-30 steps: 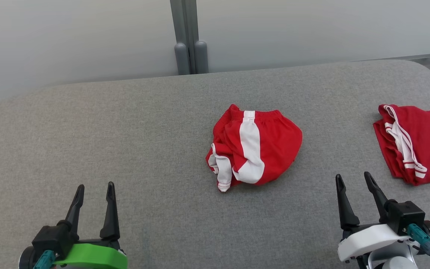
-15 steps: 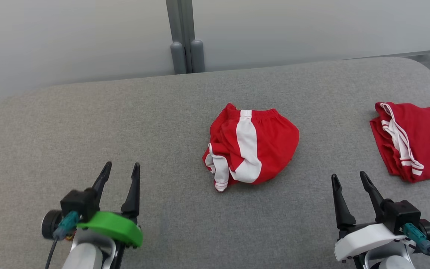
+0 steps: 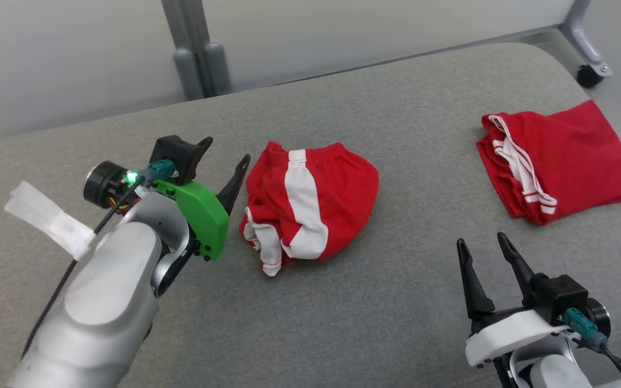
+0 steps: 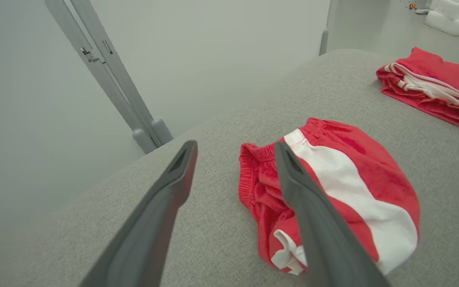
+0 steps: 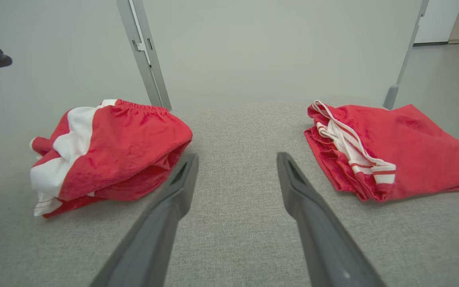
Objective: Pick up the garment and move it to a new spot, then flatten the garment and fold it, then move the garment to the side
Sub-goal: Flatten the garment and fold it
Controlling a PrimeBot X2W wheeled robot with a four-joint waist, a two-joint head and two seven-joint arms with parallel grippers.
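Left claw (image 3: 227, 150) is spread wide & empty, just beside the shorts (image 3: 310, 202) on the side away from the pile (image 3: 564, 156), shorts well apart from it, so imo go low & pinch the waistband edge, not the whole wad.

Left pincer (image 3: 228, 151) has travelled from the lower left of the head view, forward and inward, to just beside the left edge of the garment (image 3: 310, 205); its pale forearm (image 3: 105, 302) has come into frame; the head camera has turned, so the counter (image 3: 375, 302) now runs slantwise, the garment lies at about the centre, and the folded garment (image 3: 558, 156) shows whole.
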